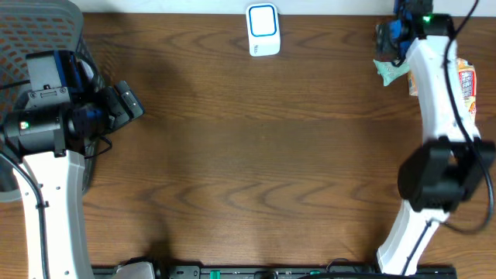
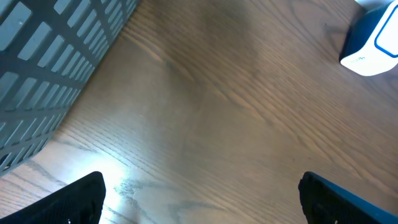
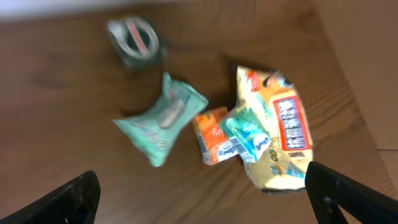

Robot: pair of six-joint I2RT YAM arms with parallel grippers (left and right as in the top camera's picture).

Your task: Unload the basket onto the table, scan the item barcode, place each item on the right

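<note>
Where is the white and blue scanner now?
Overhead view: the scanner sits at the far edge of the table, near the middle, between the grey basket at left and the snack packets at right.

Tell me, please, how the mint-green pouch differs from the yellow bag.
The mint-green pouch is smaller and pale teal; the yellow bag is larger with a red label. A blue packet overlaps the yellow bag, not the mint-green pouch. Both lie on the table.

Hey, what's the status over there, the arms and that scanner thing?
Left gripper open, empty. Right gripper open above snack packets, none held. Scanner at the far side, nothing blocking it.
</note>
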